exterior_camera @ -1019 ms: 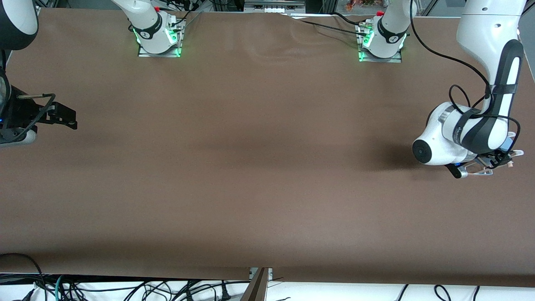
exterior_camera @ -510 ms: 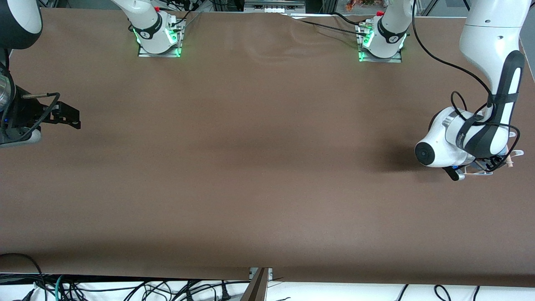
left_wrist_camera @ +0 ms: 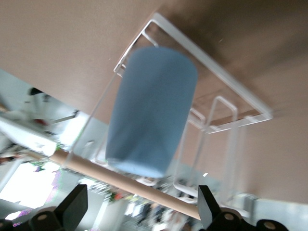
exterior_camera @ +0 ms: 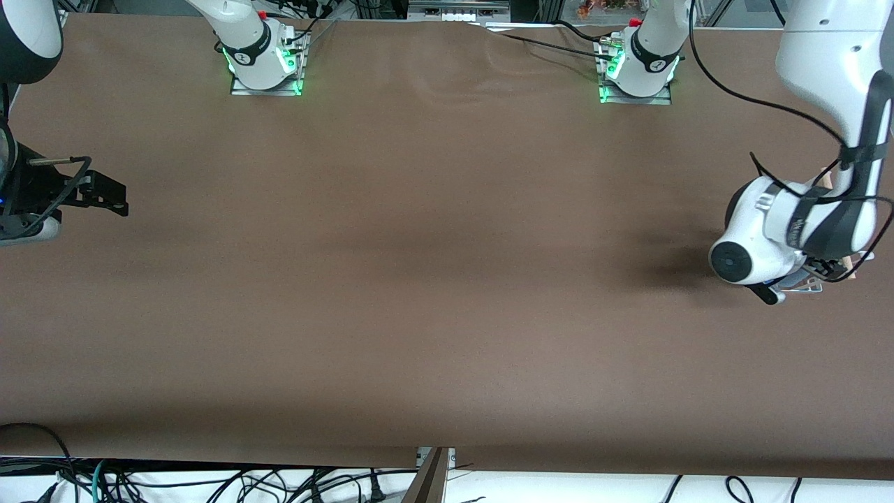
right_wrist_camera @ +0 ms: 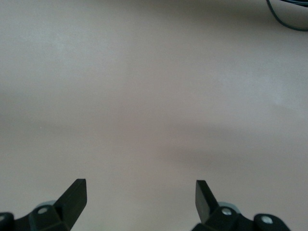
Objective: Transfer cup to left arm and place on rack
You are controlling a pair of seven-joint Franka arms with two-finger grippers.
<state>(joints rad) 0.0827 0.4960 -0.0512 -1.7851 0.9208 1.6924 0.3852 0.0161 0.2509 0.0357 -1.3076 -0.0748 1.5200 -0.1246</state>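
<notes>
The left gripper [left_wrist_camera: 139, 204] hangs over the rack [left_wrist_camera: 240, 96] at the left arm's end of the table, its two black fingers [left_wrist_camera: 72, 207] spread wide with nothing between them; in the left wrist view the fingertips stand clear of the cup [left_wrist_camera: 151, 110] on both sides. The cup is a light-blue tumbler, smooth and tapered, and it sits on the white wire rack, upended over the pegs with its wider mouth end pointing away from the pale wooden dowel [left_wrist_camera: 120, 180] and its narrower closed end next to it (whether the cup actually touches the dowel cannot be told). The rack's rectangular base frame lies flat on the brown table [exterior_camera: 433, 279], and its looped pegs [left_wrist_camera: 226, 125] rise beside the cup. In the front view most of this is hidden under the left arm [exterior_camera: 831, 140], whose white wrist covers the rack so that only a corner of wire [exterior_camera: 803, 286] peeks out below it. The right gripper [right_wrist_camera: 139, 199] waits at the right arm's end of the table, above bare tabletop, its fingers [right_wrist_camera: 74, 195] also parted and holding nothing. The right arm [exterior_camera: 28, 188] shows only at the edge of the front view, dark wrist and cabling jutting toward the middle of the table.
</notes>
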